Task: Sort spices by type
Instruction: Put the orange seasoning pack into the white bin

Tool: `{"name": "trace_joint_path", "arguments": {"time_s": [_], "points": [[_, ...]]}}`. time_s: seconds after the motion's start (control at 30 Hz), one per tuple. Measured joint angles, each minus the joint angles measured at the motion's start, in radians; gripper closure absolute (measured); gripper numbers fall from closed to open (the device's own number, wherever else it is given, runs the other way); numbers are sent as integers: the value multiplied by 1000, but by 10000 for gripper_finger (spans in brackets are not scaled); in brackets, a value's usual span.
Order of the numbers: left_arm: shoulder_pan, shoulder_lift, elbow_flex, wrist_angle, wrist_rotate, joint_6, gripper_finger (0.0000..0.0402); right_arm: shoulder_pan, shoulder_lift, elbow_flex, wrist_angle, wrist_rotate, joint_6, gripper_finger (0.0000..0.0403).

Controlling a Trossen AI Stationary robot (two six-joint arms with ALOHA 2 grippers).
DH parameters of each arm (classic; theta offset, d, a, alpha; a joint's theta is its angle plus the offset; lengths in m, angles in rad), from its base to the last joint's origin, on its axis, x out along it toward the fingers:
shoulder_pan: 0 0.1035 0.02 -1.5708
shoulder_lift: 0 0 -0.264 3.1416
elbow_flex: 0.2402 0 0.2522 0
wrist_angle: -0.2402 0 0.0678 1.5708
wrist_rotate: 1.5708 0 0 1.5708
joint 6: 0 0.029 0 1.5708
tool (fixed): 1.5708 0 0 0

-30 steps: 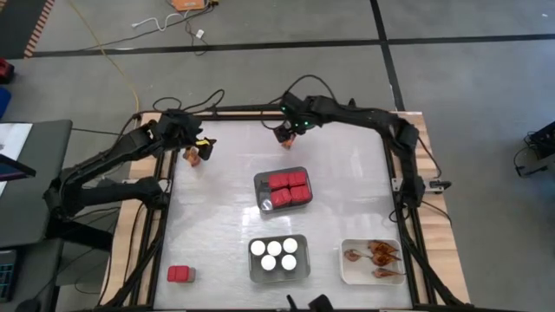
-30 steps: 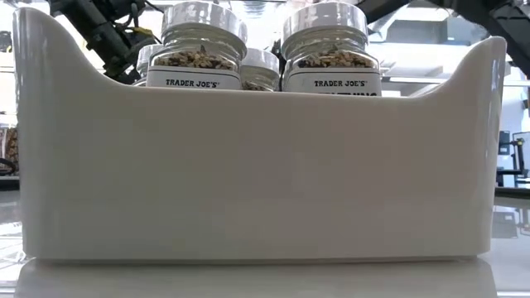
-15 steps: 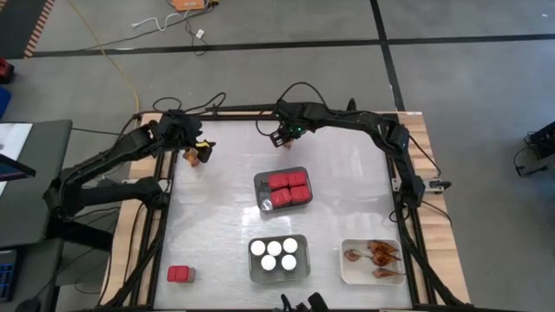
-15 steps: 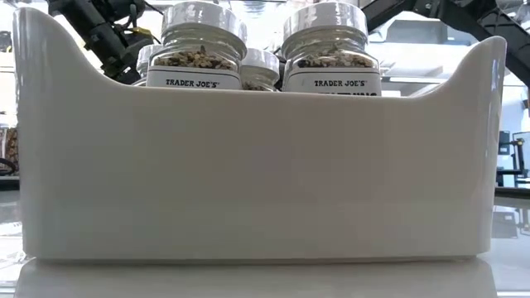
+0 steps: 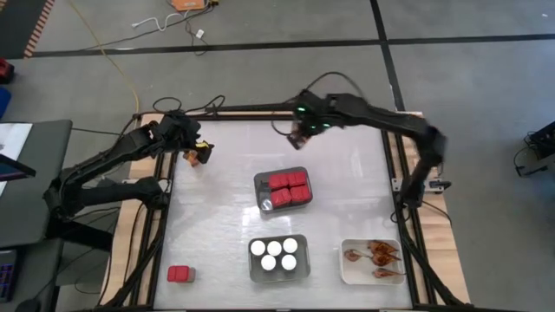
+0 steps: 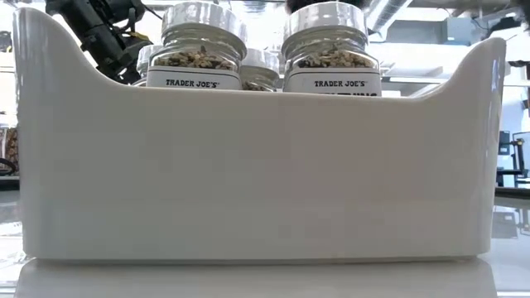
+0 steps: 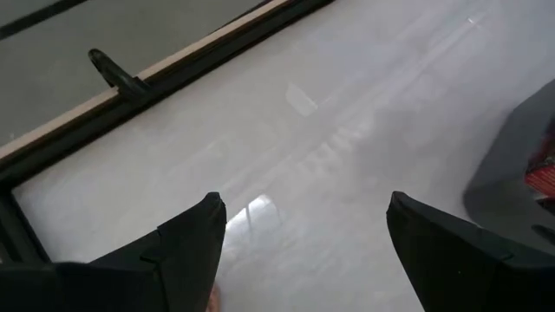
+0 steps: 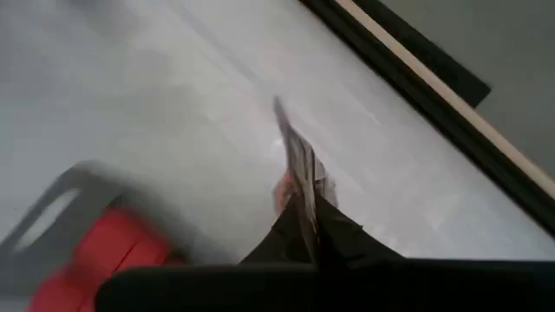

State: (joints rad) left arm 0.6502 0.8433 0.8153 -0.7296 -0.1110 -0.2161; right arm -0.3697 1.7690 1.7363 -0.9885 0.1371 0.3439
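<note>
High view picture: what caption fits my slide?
Right gripper carries a packet above the table; left gripper waits open.

The right claw (image 5: 301, 136) hangs over the far part of the counter (image 5: 347, 191), pinching a flat packet (image 8: 301, 173). Just nearer than it sits the tray of boxes (image 5: 284, 190); nearer still, the tray of jars (image 5: 277, 257). The tray of packets (image 5: 371, 258) lies at the near right. The left claw (image 5: 200, 152) hangs well to its left, with a lone box (image 5: 180, 274) at the near left.
</note>
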Motion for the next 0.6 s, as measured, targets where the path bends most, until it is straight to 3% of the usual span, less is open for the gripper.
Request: {"name": "trace_joint_path", "arguments": {"time_s": [0.27,0.43,0.6], "points": [[0,0,0,1,-24,156,95,263,-364,1,-276,1,102,390],[0,1,0,2,-25,116,95,572,-517,1,-350,79,305,390],[-2,1,0,3,-26,105,95,930,-546,1,-431,232,505,390]]}}
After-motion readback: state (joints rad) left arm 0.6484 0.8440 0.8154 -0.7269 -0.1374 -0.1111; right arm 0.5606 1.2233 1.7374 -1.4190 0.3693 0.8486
